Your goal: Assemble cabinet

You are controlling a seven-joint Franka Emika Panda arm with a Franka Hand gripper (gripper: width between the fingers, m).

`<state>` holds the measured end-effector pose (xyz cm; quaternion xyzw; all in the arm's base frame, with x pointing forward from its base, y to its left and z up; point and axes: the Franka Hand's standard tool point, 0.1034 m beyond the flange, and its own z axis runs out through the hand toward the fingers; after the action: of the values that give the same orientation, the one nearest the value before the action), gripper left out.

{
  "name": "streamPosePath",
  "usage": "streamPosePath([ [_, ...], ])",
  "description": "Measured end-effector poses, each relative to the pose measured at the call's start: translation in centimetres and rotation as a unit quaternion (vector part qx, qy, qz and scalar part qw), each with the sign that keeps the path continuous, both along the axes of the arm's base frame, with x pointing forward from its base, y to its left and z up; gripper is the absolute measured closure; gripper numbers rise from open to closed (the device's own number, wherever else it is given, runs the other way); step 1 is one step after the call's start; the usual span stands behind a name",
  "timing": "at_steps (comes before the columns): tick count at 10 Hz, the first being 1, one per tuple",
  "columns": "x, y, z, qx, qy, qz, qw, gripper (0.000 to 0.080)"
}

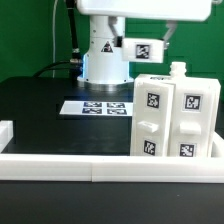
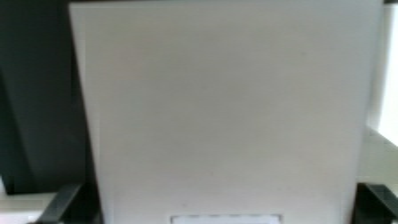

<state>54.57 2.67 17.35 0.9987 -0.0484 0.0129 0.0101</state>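
Fig.: Cabinet (image 1: pixel 175 115) stands upright on bench (image 1: pixel 40 110), to exterior view's right of marker board (image 1: pixel 98 105). Pincer (image 2: pixel 222 205) spread wide, apparently gripping a small white block. Held block lies dead ahead, long axis perp. to jaw-to-jaw line.

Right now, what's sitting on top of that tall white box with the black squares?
A small white knob sticks up from the top of the cabinet. The rest of that top shows at a slant, with a flat black-and-white marker on it.
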Motion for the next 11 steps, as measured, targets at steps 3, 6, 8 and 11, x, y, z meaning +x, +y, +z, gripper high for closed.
streamPosePath([
  [3, 3.6, 3.2, 1.0, 0.001, -0.011, 0.008, 1.000, 0.0238],
  [6, 5.1, 4.0, 0.0, -0.001, -0.013, 0.024, 1.000, 0.0238],
  [8, 4.9, 4.2, 0.0, -0.001, -0.012, 0.025, 1.000, 0.0238],
  [11, 4.9, 4.6, -0.3, -0.001, -0.010, 0.028, 1.000, 0.0238],
])
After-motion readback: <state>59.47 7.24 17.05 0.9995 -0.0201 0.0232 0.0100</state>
